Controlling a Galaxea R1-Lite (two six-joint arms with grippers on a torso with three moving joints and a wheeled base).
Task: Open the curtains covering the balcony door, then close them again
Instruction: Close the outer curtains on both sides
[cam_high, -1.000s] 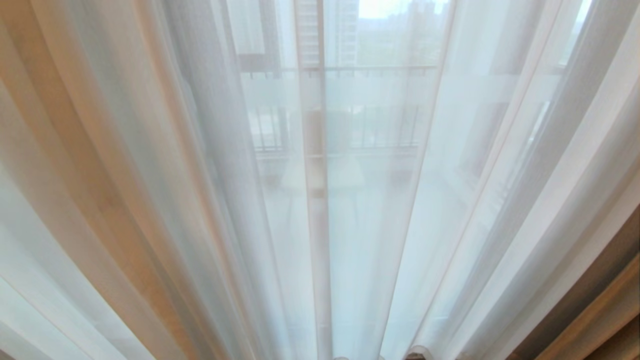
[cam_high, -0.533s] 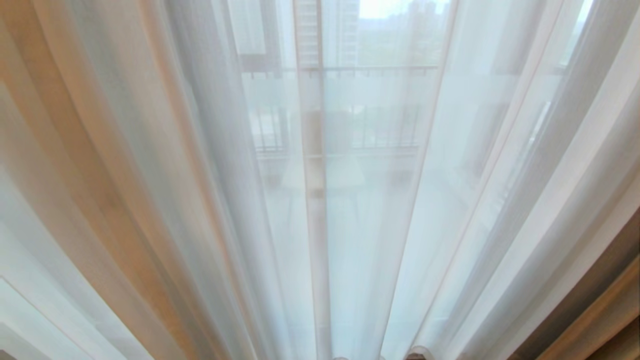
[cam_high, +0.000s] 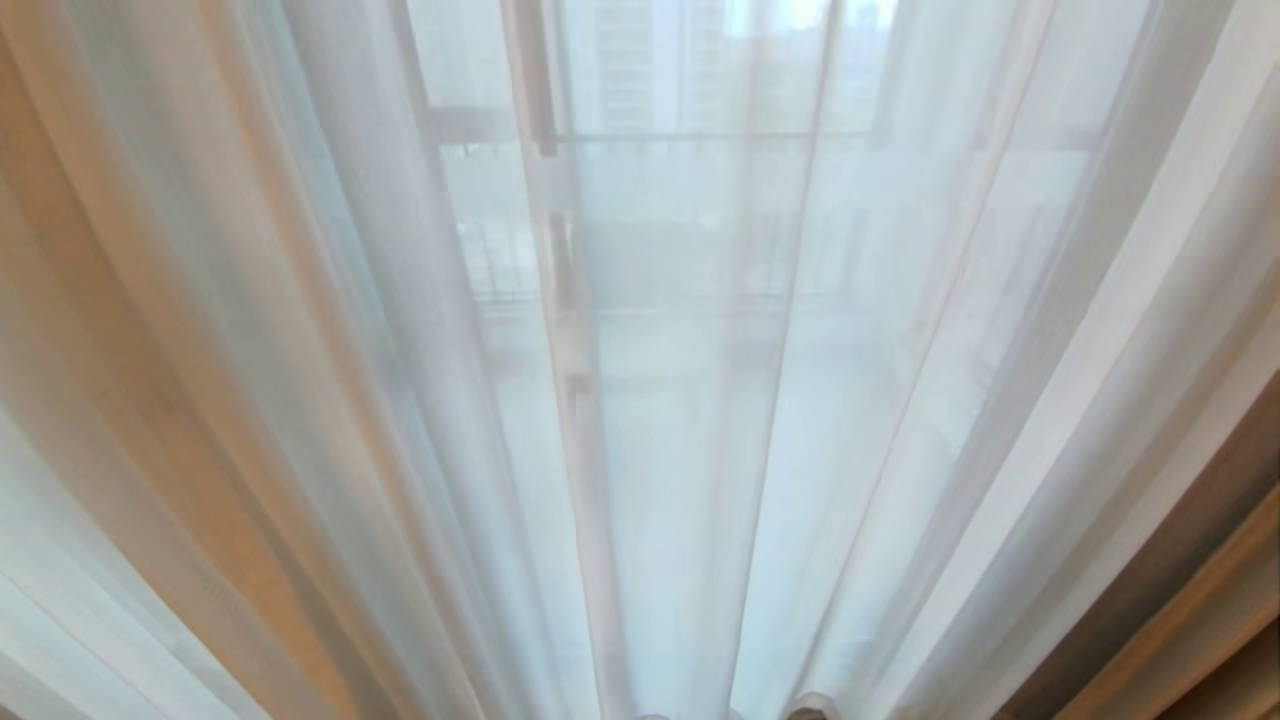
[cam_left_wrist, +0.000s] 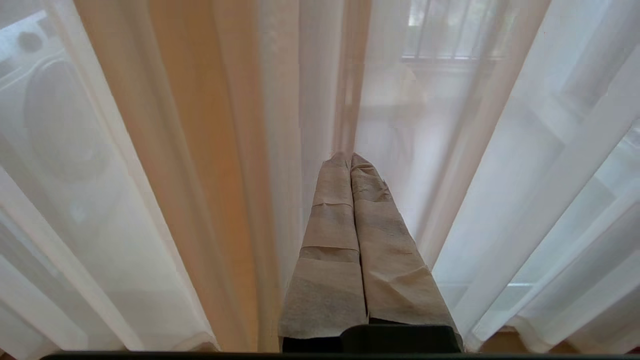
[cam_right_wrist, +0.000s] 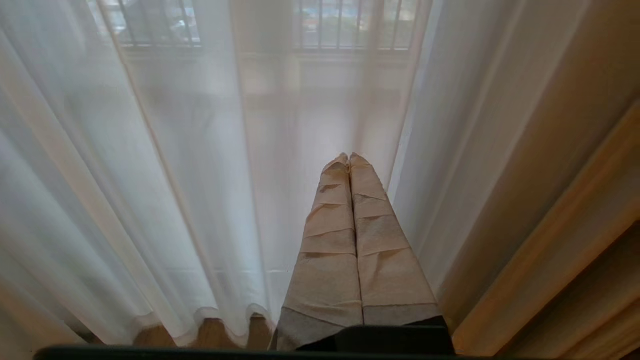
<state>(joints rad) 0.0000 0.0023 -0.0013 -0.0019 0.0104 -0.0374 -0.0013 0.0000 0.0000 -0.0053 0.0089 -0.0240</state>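
Sheer white curtains (cam_high: 400, 400) hang drawn across the whole head view in long folds. At the lower right edge hangs the thick beige curtain (cam_high: 1200, 600). Through the sheer I dimly see the balcony door (cam_high: 560, 250), with its dark upright frame and a pale frosted band (cam_high: 680, 170). My left gripper (cam_left_wrist: 348, 157) is shut on a fold of the sheer, its tape-wrapped fingers (cam_left_wrist: 330, 235) close in front of the sheer folds (cam_left_wrist: 500, 150). My right gripper (cam_right_wrist: 348, 157) is shut too but empty, in front of the sheer (cam_right_wrist: 175, 175), with the thick curtain (cam_right_wrist: 575, 200) beside it.
The sheer's hem rests just above a wooden floor (cam_right_wrist: 215, 332). Balcony railing bars (cam_right_wrist: 350, 25) show through the fabric. A white appliance with a round front (cam_left_wrist: 55, 110) shows dimly behind the sheer by the left arm. An orange-beige band (cam_high: 150, 400) tints the left folds.
The sheer has shifted: its folds sit further left than before, but the camera has not moved. Both grippers' fingers stay together.
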